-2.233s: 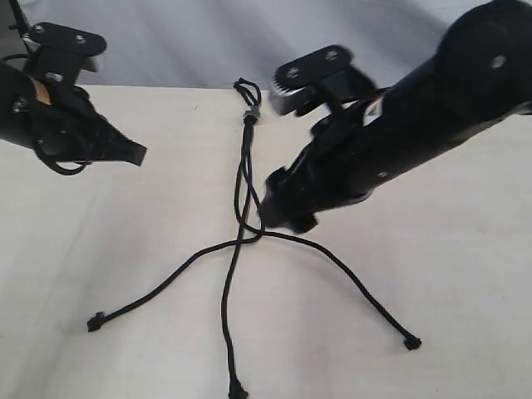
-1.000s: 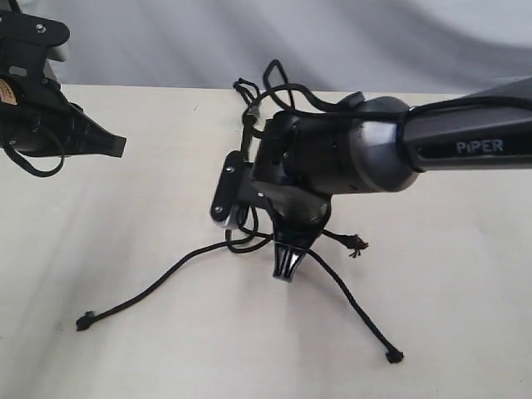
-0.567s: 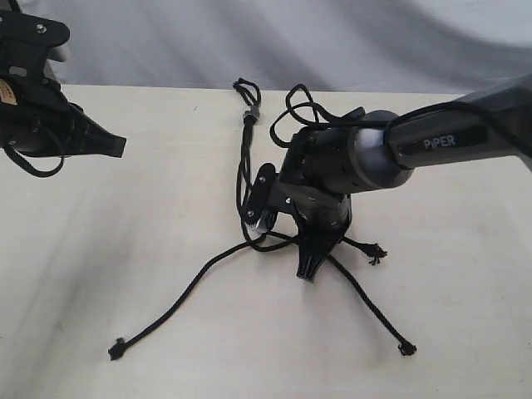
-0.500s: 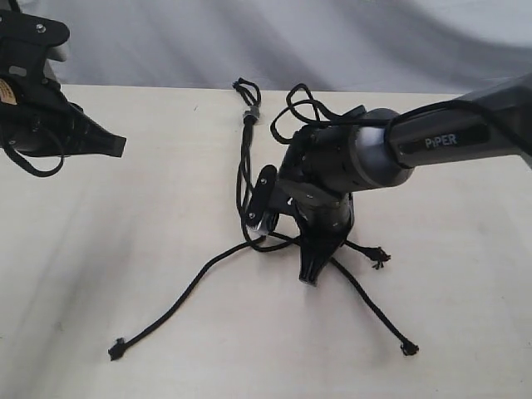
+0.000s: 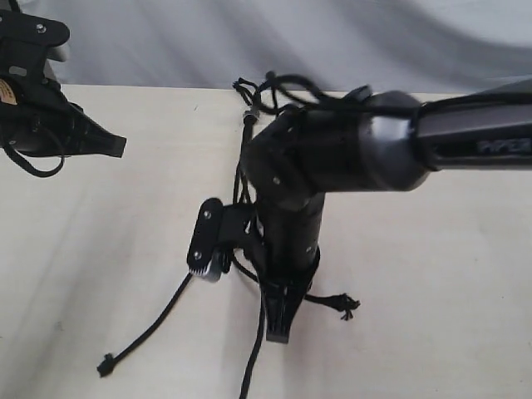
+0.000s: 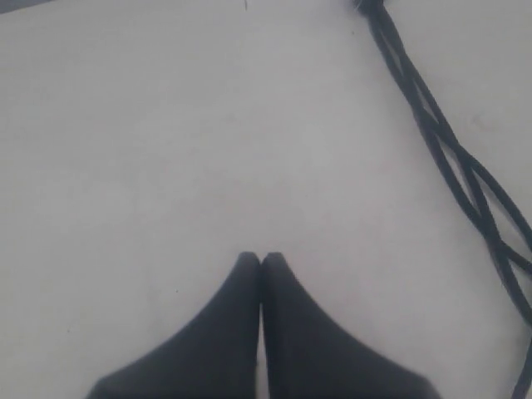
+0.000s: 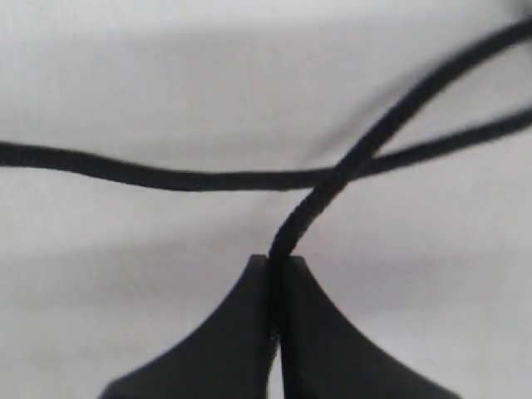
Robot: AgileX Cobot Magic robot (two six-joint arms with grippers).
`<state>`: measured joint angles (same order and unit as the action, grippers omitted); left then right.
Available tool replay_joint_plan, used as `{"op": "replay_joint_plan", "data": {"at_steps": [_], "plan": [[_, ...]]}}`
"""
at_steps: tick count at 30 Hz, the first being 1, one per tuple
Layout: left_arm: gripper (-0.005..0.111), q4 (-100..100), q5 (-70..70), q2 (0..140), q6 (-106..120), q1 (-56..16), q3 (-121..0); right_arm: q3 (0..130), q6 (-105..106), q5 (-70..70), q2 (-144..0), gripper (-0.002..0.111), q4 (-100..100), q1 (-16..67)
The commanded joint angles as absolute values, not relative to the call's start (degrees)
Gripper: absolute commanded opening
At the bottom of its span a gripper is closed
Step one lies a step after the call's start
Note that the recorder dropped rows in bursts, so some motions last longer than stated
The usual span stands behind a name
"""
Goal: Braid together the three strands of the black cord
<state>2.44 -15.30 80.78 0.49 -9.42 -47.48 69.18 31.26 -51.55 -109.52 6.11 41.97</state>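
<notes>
Nearest, at 7 o'clock on the pale table [image 5: 432, 274], the knotted tip of one of the three strands [image 5: 105, 364], thin, matte black and woven, curving up toward the centre. At 6 o'clock a second one running off the near edge. At 5 o'clock, just beside the right gripper [image 5: 278, 331], a frayed knot lying on the surface. Right gripper pointing down at the tabletop near 6 o'clock, fingers [image 7: 241, 332] pressed together on a single strand, seen in the right wrist view rising out of the pinch and crossing over another strand stretched flat. Behind it, the bulky right arm [image 5: 332, 158] stretched in from 3 o'clock and hiding the middle of the black cord [image 5: 243, 158], crossings there unreadable from the exterior view. In the left wrist view, strands weaving over one another several times. Farther, toward 12 o'clock, a grey band [image 5: 248, 115] joining the bundle, small loops beyond it. Left gripper [image 5: 116, 147] at 10 o'clock, well apart from the cord, fingers closed on nothing. Farthest, a grey backdrop [image 5: 166, 41].
</notes>
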Motion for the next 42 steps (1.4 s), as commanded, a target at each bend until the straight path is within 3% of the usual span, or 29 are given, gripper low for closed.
{"op": "replay_joint_plan", "data": {"at_steps": [1,11,21,24,28,31,34,38,42], "plan": [[0.001,2.82,-15.23,80.22,0.0,-9.29,-47.21,69.03,31.73,-49.64,-106.17,-0.001,6.08,37.62],[0.001,2.82,-15.37,80.22,0.0,-9.29,-47.21,66.03,31.39,-47.07,-111.12,-0.001,5.57,30.44],[0.001,2.82,-15.37,80.22,0.0,-9.29,-47.21,62.55,31.39,-37.83,-112.88,0.0,5.97,30.09],[0.001,2.82,-15.37,80.22,0.0,-9.29,-47.21,62.26,30.75,-37.82,-112.88,0.018,5.97,30.09],[0.001,2.82,-15.47,80.22,0.0,-9.29,-47.21,62.72,31.06,-37.57,-111.29,0.061,7.17,30.09],[0.001,2.82,-15.47,80.22,0.0,-9.29,-47.21,62.59,28.87,-33.23,-106.73,0.084,7.17,29.24],[0.001,1.81,-15.92,80.22,0.0,-9.29,-47.21,62.59,25.71,-28.96,-99.3,0.094,7.17,27.25],[0.001,0.79,-17.24,80.22,0.0,-10.45,-47.21,62.59,21.96,-27.05,-90.0,0.094,7.17,22.34],[0.001,-3.14,-18.3,80.22,0.0,-16.11,-47.21,61.57,18.58,-26.62,-83.16,0.094,7.17,15.69]]}}
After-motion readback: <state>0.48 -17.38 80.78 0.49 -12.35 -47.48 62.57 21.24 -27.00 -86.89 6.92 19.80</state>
